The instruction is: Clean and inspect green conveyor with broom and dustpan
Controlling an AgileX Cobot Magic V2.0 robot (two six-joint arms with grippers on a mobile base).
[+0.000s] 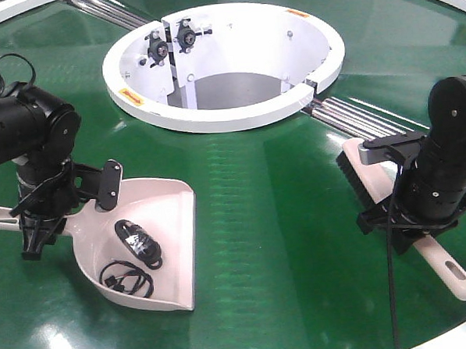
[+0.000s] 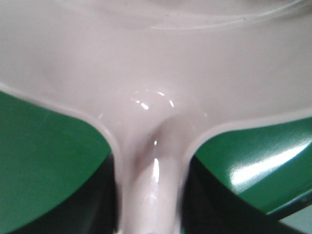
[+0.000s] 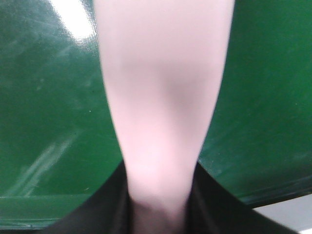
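The green conveyor [image 1: 267, 220] fills the scene, its white central ring [image 1: 214, 115] at the far side. The dustpan [image 1: 173, 217] lies near left, its handle clamped tight by the left gripper [image 1: 34, 236]. The broom [image 1: 451, 271] lies to the right, its handle pinched in the right gripper [image 1: 404, 232]. Black cable coils [image 1: 139, 246] rest inside the dustpan.

left arm [image 1: 27, 127]: left edge of frame, black, wrist bent downward.
left gripper [image 1: 39, 231]: jaws closed around dustpan [image 1: 169, 225] handle.
right arm [image 1: 452, 108]: right edge, wrist angled down-left.
right gripper [image 1: 404, 228]: jaws clamped on broom [image 1: 449, 272] handle.
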